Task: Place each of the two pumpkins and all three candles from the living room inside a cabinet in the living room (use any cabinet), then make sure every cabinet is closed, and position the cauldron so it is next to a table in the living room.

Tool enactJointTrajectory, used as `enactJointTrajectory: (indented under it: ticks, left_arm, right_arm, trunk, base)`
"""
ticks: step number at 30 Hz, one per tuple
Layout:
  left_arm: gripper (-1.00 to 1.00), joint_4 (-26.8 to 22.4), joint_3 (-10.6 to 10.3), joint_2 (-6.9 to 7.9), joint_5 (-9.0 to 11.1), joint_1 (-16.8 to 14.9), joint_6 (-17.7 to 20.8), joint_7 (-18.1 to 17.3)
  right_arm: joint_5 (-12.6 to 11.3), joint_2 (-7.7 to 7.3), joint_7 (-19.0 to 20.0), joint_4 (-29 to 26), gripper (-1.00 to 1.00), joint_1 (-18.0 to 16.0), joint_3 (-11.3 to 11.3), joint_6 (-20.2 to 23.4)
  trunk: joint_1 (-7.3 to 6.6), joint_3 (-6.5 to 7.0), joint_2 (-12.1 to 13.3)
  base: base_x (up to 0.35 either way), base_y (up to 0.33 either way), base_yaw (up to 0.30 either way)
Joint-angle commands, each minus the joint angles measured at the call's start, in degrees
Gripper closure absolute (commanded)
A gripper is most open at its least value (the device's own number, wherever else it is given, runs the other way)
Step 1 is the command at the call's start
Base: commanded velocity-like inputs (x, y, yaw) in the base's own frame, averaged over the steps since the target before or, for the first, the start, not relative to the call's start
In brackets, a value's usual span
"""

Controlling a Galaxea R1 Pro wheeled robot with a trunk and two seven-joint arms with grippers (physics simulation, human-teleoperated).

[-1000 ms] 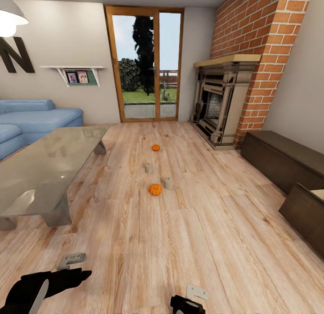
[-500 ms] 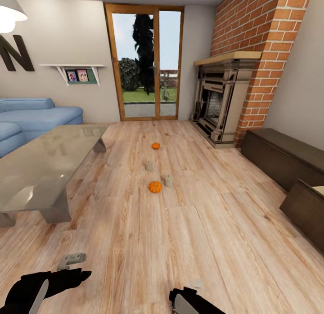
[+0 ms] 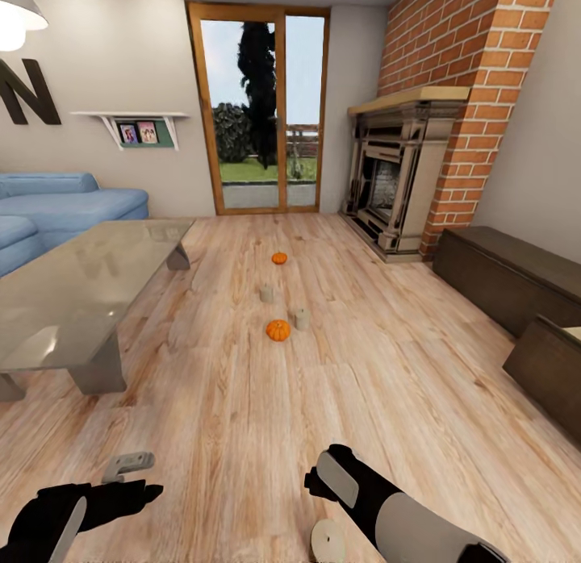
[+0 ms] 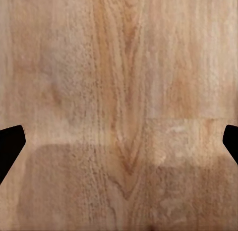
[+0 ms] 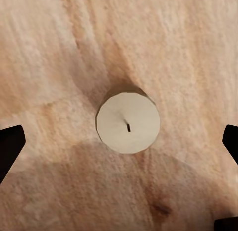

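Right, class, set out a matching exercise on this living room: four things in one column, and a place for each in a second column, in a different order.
Things
1. nearer pumpkin
2. farther pumpkin
3. nearest candle
4. table

Places
A. on the floor close to the robot, under the right pincer
B. at the left, in front of the blue sofa
C. on the floor beside a candle, mid-room
D. on the floor nearest the glass door

Pairs: 1-C, 2-D, 3-A, 4-B

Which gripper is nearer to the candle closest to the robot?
Right. The right gripper hangs directly above that candle; the left gripper is off to its left.
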Motion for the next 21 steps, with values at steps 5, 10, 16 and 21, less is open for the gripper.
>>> enactJointTrajectory:
  ticks: [5, 10, 16, 21]
  left_arm:
    - [-1.0, -2.3, 0.2, 0.07, 0.6, -0.3, 3.2, 0.1]
    - [-1.0, -3.8, 0.2, -0.12, 0.6, -0.3, 4.6, 0.1]
    - [-1.0, -4.2, 0.2, -0.49, 0.6, -0.4, 4.8, 0.1]
    - [-1.0, -4.3, 0.2, -0.35, 0.6, -0.7, 4.9, 0.1]
  right_arm:
    - [-0.2, 0.0, -0.3, 0.2, -1.0, 0.0, 0.5, 0.4]
    - [-0.2, 0.0, -0.3, 0.5, -1.0, 0.0, 0.6, 0.4]
    - [-0.1, 0.0, -0.1, 3.8, -1.0, 0.0, 0.7, 0.1]
    - [0.0, 0.0, -0.1, 4.0, -1.0, 0.0, 0.7, -0.2]
  trunk:
    - [1.09, -0.96, -2.0]
    - [2.0, -1.9, -3.7]
    - [2.16, -3.23, -3.8]
    - [2.29, -4.33, -3.8]
  base:
    - [0.0, 0.0, 0.0]
    - [0.0, 0.0, 0.0]
    - [0.0, 0.0, 0.0]
    - [0.0, 0.0, 0.0]
